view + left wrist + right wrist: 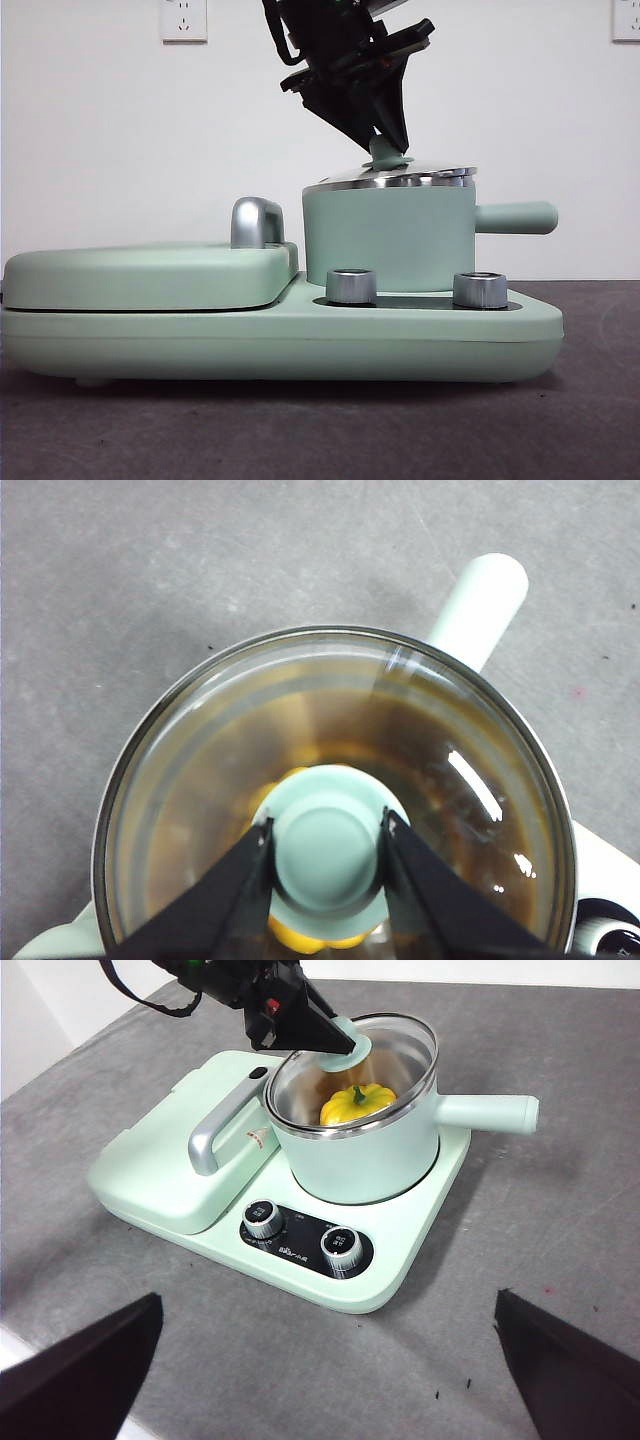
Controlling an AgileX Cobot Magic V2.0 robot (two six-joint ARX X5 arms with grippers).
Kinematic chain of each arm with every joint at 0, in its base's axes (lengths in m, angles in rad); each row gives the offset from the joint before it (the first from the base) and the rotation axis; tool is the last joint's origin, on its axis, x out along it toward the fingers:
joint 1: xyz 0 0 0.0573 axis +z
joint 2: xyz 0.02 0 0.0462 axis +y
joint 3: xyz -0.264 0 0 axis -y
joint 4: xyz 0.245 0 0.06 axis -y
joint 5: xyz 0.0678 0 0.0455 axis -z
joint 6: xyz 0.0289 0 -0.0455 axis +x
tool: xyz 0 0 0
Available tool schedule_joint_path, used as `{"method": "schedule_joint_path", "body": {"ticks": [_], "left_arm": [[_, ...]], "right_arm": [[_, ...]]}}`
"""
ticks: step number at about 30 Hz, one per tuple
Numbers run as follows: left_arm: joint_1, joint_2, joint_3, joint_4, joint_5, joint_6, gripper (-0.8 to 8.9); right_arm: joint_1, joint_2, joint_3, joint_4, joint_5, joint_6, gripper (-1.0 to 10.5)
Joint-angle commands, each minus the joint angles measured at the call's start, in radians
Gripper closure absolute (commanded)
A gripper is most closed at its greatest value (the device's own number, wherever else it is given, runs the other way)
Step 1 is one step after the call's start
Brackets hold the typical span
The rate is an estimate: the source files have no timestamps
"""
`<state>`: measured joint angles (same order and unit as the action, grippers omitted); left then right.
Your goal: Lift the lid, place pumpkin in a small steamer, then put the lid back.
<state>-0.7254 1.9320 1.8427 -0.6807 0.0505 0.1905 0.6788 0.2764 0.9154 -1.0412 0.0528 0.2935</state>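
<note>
The small steamer (390,235) stands on the right half of a mint-green cooker base (300,345), its side handle (515,217) pointing right. The glass lid (392,179) lies slightly tilted on the pot's steel rim. My left gripper (388,145) comes down from above and is shut on the lid's mint-green knob (328,845). The yellow pumpkin (358,1104) with its green stem sits inside the steamer (360,1165), under the lid (400,1045). My right gripper (327,1295) hangs open well in front of the cooker, holding nothing.
A wide flat griddle cover (150,275) with a steel handle (255,222) fills the cooker's left half. Two steel dials (351,286) (480,290) sit in front of the pot. The cooker stands on a grey tabletop (560,1220).
</note>
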Motion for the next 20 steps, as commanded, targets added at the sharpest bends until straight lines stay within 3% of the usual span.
{"method": "schedule_joint_path", "body": {"ticks": [1,15,20], "left_arm": [[-0.001,-0.014,0.013,-0.01,-0.029,-0.002,7.95],[-0.003,-0.015,0.024,0.03,-0.029,-0.047,7.96],[-0.002,-0.015,0.026,-0.022,-0.029,-0.064,7.96]], "right_arm": [[0.006,0.001,0.006,0.012,0.0,0.013,4.0],[0.006,0.001,0.006,0.013,0.001,0.013,4.0],[0.006,0.001,0.006,0.013,0.0,0.013,4.0]]}}
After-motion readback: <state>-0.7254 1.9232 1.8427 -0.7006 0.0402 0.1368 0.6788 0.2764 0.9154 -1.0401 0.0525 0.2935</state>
